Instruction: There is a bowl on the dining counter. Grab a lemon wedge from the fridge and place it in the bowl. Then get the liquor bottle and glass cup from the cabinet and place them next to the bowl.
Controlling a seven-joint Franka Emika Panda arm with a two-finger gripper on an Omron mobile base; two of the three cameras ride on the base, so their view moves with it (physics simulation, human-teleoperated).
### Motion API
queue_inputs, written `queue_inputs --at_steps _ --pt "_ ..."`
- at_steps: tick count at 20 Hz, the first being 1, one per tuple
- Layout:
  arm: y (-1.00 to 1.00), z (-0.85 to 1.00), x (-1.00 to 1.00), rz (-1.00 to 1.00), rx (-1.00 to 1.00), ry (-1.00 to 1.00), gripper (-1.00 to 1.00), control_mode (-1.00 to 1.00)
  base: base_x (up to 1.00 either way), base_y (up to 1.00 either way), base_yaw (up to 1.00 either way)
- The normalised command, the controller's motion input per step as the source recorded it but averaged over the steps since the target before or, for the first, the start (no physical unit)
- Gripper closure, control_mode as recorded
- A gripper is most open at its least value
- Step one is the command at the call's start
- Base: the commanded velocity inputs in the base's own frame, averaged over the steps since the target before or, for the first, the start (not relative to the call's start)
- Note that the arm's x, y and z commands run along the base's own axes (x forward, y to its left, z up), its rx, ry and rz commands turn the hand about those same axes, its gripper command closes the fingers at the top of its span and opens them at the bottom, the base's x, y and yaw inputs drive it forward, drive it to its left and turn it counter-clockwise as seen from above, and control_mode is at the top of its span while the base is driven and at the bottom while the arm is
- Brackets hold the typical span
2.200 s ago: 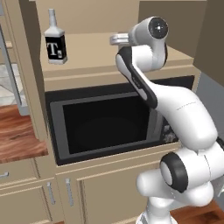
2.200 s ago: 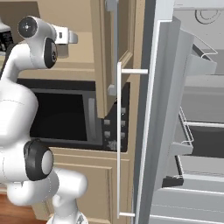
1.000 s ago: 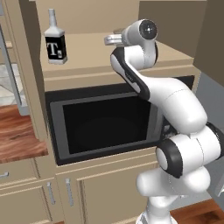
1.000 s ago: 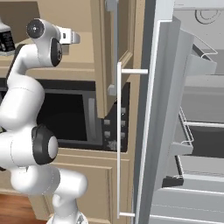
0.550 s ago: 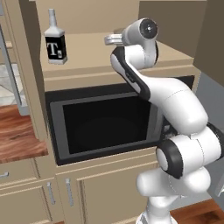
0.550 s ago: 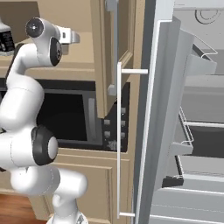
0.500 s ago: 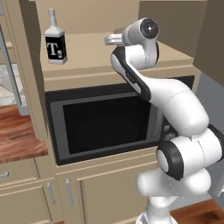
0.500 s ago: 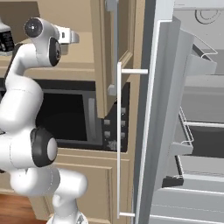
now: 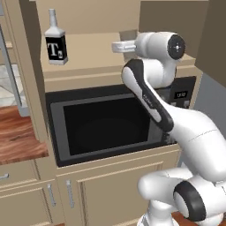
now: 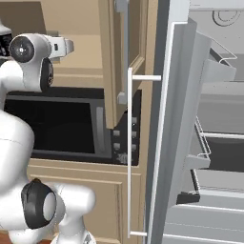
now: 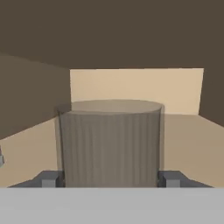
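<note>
glass cup [image 11: 109, 142] is sitting square in front of the hand camera, ribbed and translucent, on the beige shelf of the cabinet [image 9: 92, 57]. the gripper [image 11: 112, 179] is straddling it: i'm seeing one grey fingertip at the cup's 8 o'clock and the other at its 4 o'clock, each just outside the wall. so the pincer is standing wide, around the cup and, as far as i can judge, already gripping it.

in the left base view the hand is reaching into the open cabinet above the microwave [image 9: 106, 128], and the liquor bottle [image 9: 56, 42] is standing upright on the same shelf, well off at 9 o'clock from the hand. in the right base view the cabinet door [image 10: 125, 57] is swung open and the fridge [image 10: 200, 124] door is hanging open beside it at 3 o'clock.

i'm reading the step as carrying the cup out of the cabinet. to do it well i'm holding the grip steady, keeping the hand level so the cup stays upright, lifting slightly off the shelf and drawing straight back, minding the door edge at 3 o'clock and leaving the bottle untouched.
</note>
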Motion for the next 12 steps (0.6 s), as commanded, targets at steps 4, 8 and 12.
queue_inputs --at_steps 4,8,12 --pt "-0.07 0.01 -1.0 0.28 0.11 -0.24 1.0 -1.0 0.0 0.0 0.0" --pt "-0.2 0.03 -1.0 0.21 0.16 -0.16 1.0 -1.0 0.0 0.0 0.0" --pt "-0.26 0.03 -1.0 0.17 0.18 -0.09 1.0 -1.0 0.0 0.0 0.0"
